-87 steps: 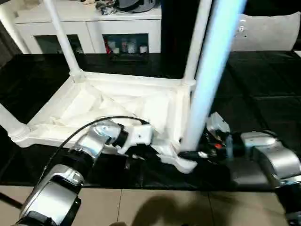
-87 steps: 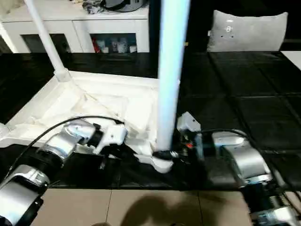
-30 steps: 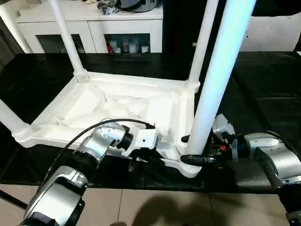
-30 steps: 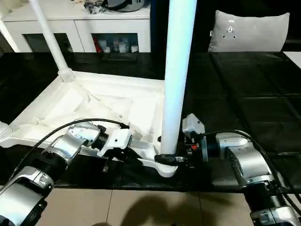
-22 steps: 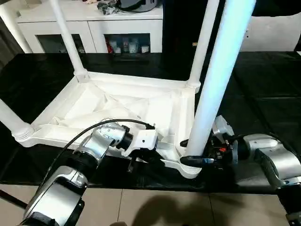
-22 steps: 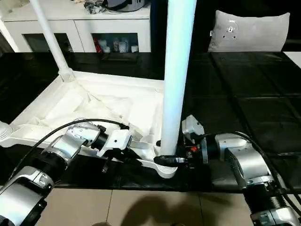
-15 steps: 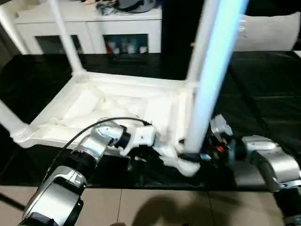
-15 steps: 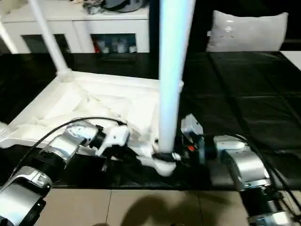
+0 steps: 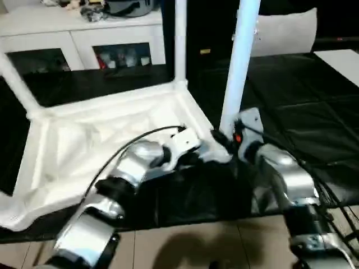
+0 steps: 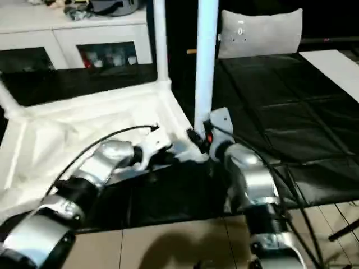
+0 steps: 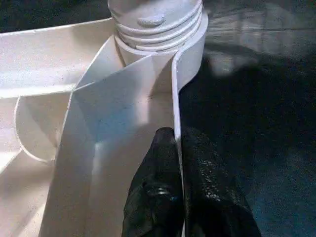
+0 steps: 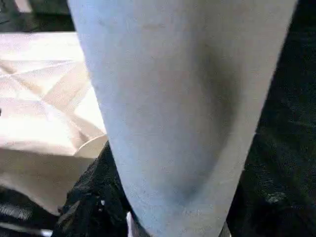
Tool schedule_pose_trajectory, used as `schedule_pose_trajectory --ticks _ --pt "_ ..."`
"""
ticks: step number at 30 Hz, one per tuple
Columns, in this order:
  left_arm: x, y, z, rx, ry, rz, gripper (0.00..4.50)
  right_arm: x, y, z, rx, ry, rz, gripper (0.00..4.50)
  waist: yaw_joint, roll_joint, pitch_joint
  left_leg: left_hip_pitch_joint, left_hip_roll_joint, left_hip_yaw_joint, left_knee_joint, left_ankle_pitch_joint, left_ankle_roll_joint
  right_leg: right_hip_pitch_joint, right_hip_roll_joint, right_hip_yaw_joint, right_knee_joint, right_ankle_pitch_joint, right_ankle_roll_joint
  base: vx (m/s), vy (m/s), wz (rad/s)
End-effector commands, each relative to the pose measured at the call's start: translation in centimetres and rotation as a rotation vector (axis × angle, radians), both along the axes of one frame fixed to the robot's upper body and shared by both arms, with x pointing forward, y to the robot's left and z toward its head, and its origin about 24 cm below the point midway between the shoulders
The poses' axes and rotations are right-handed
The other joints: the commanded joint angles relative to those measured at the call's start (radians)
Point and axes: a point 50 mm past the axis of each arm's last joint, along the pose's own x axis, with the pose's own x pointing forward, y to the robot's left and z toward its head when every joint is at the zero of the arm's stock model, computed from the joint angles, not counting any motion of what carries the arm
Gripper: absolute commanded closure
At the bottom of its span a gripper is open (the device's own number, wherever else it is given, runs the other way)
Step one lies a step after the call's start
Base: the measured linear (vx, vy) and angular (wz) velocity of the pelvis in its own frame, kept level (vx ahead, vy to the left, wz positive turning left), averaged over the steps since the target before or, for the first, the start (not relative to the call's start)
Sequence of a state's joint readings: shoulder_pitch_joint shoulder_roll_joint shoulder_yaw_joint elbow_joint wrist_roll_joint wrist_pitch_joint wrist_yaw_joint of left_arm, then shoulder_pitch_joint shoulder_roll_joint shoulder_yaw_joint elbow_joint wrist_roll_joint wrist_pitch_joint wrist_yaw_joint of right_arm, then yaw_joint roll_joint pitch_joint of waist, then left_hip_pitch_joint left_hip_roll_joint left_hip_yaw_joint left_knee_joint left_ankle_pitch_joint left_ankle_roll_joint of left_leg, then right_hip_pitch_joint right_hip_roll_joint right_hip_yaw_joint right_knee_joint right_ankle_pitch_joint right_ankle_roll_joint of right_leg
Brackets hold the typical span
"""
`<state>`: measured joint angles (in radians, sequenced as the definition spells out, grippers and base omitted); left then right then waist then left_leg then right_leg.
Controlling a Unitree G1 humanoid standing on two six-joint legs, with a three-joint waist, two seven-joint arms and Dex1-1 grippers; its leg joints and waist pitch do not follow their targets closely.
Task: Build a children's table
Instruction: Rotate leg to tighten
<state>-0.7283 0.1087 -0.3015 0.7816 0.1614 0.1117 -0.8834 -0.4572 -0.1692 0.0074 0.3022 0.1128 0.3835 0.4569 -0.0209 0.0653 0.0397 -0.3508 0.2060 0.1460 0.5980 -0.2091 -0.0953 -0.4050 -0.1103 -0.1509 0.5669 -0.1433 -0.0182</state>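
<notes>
Table top [image 11: 123,123] rim pinched by left end effector [image 11: 177,163]; right end effector's [image 12: 163,217] grip on leg [image 12: 182,98] hidden.

Upturned white plastic square table top [image 9: 95,140]: lying ribbed underside up on a black surface [image 9: 314,112]. Long white tapered tube legs: one [image 9: 180,39] standing at the far corner, one [image 9: 240,61] rising at the near corner, another [image 9: 14,84] slanting at picture left. Silver left forearm [image 9: 132,168] and silver right forearm [image 9: 280,176]: both reaching toward the near corner. White cabinet [image 9: 84,39]: standing behind. Pale cushion [image 9: 286,31]: sitting behind.
</notes>
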Motion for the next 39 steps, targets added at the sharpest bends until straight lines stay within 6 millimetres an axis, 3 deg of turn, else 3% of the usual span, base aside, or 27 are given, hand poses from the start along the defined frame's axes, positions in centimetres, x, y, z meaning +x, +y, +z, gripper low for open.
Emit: schedule_pose_trajectory --ticks 1,3,6,8,11,12,18,21,26,27,39 --pt "-0.2 -2.5 1.0 -0.054 -0.039 -0.046 4.5 -0.5 2.7 -0.8 0.029 0.039 0.101 1.72 0.01 -0.026 -0.066 -0.022 -0.002 0.011 -0.062 -0.147 0.111 0.069 -0.034 0.04 -0.082 -0.4 -0.106 0.0 0.0 0.0" --pt "-0.1 -1.8 0.9 -0.025 -0.056 -0.051 4.5 -0.9 2.0 -0.8 0.024 0.021 0.126 1.47 0.015 -0.025 -0.066 -0.022 0.002 0.011 -0.063 -0.128 0.121 0.071 -0.035 0.044 -0.074 -0.354 -0.13 0.0 0.0 0.0" --pt "-0.1 -0.7 0.6 0.006 -0.087 -0.076 4.5 -1.4 0.8 -0.7 -0.001 -0.011 0.169 1.31 0.021 -0.025 -0.067 -0.021 0.004 0.011 -0.063 -0.139 0.128 0.073 -0.036 0.046 -0.072 -0.34 -0.133 0.0 0.0 0.0" --pt "-0.2 -0.2 0.4 0.025 -0.085 -0.089 4.5 -1.6 0.1 -0.6 -0.012 -0.025 0.199 1.05 0.026 -0.018 -0.067 -0.019 0.004 0.011 -0.063 -0.134 0.127 0.073 -0.036 0.047 -0.07 -0.327 -0.143 0.0 0.0 0.0" --pt "-0.5 0.9 0.1 0.044 -0.074 -0.149 4.5 -2.4 -1.2 -0.2 -0.019 -0.041 0.288 0.75 0.034 -0.023 -0.066 -0.019 0.004 0.012 -0.064 -0.146 0.133 0.076 -0.035 0.047 -0.073 -0.332 -0.142 0.0 0.0 0.0" --pt "-0.6 1.2 0.0 0.047 -0.068 -0.171 4.5 -2.7 -1.6 -0.1 -0.026 -0.046 0.321 0.75 0.033 -0.02 -0.065 -0.02 0.004 0.012 -0.064 -0.152 0.135 0.076 -0.035 0.048 -0.073 -0.335 -0.141 0.0 0.0 0.0" --pt "-1.6 2.7 -0.1 0.063 -0.047 -0.356 4.5 -4.0 -4.1 0.8 -0.095 -0.029 0.515 0.39 0.039 -0.023 -0.065 -0.017 0.009 0.012 -0.066 -0.178 0.133 0.073 -0.036 0.049 -0.072 -0.351 -0.147 0.0 0.0 0.0" --pt "-2.0 3.1 -0.1 0.077 -0.04 -0.423 4.5 -4.7 -4.7 1.2 -0.086 -0.004 0.622 0.39 0.052 -0.023 -0.067 -0.015 0.013 0.013 -0.065 -0.166 0.146 0.073 -0.037 0.052 -0.068 -0.327 -0.156 0.0 0.0 0.0" --pt "-2.8 3.4 0.1 0.08 -0.011 -0.556 4.5 -5.1 -5.3 1.8 -0.086 0.013 0.742 0.83 0.073 -0.022 -0.068 -0.013 0.018 0.014 -0.065 -0.146 0.145 0.072 -0.038 0.054 -0.06 -0.295 -0.175 0.0 0.0 0.0" --pt "-3.0 3.4 0.1 0.081 -0.006 -0.577 4.5 -5.2 -5.3 1.8 -0.087 0.021 0.762 0.93 0.078 -0.027 -0.068 -0.012 0.018 0.016 -0.065 -0.147 0.144 0.071 -0.039 0.054 -0.06 -0.302 -0.176 0.0 0.0 0.0" --pt "-4.1 3.4 -0.2 0.103 0.043 -0.728 4.5 -6.1 -4.4 1.4 -0.027 0.093 0.94 1.82 0.107 -0.027 -0.066 -0.009 0.02 0.016 -0.067 -0.152 0.112 0.067 -0.04 0.056 -0.064 -0.356 -0.149 0.0 0.0 0.0"
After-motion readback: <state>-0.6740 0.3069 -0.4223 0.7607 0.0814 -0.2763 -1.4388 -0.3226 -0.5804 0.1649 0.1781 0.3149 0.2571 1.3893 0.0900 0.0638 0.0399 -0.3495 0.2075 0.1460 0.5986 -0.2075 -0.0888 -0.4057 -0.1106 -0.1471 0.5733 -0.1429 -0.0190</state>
